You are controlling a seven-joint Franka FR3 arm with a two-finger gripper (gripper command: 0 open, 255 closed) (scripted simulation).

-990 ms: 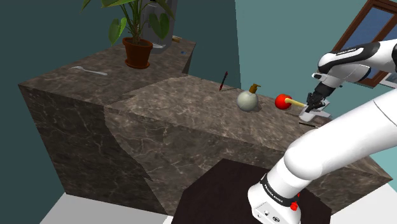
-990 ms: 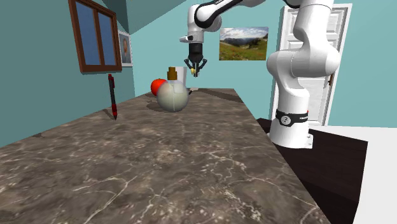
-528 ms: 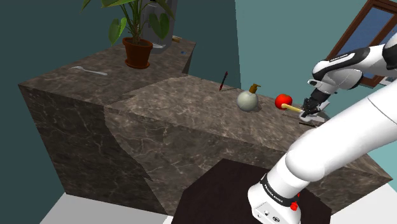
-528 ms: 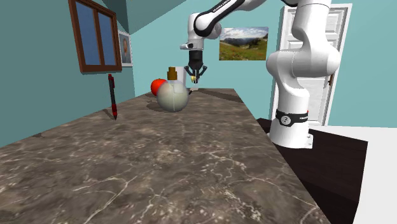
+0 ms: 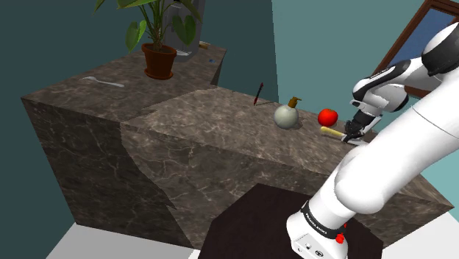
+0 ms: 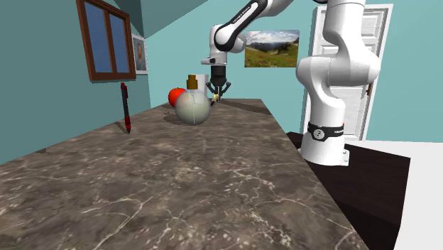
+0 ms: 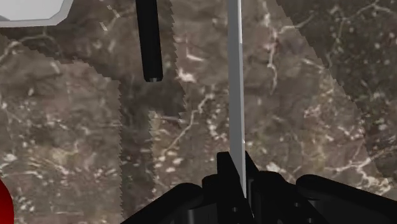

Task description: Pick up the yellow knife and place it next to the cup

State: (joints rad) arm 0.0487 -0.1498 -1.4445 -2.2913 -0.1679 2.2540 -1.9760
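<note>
Grasping the knife [image 5: 332, 132], my fingers [image 5: 355, 126] were clenched on it low over the dark marbled worktop [image 5: 213, 129], near the end at the shoulder view's right. From that camera the yellow handle stuck out of my fingers toward the red apple [image 5: 327, 116], near it but with a gap between them. I could not tell if the knife touched the stone or hung just above it.

Through the wrist camera the thin grey blade ran straight out from between my fingers, seen almost on its edge, with the veined stone under it. A black rod [image 7: 149, 39] lay on the stone beside the blade, not touching it. Past the rod stood a pale grey-white body, by its place the cup [image 7: 28, 7]. It was apart from the blade, with the rod between them. A part of the apple showed red at the side of my hand.

In the shoulder view, to the left of the apple, stood a round pale flask [image 5: 287, 116] with a brownish neck. Further left a thin red pen [image 5: 258, 93] stood upright. On the left part of the worktop were a potted plant [image 5: 159, 55] and a white spoon [image 5: 103, 81].

From the second exterior camera my white arm came down behind the flask, and the apple was partly hidden by it.
</note>
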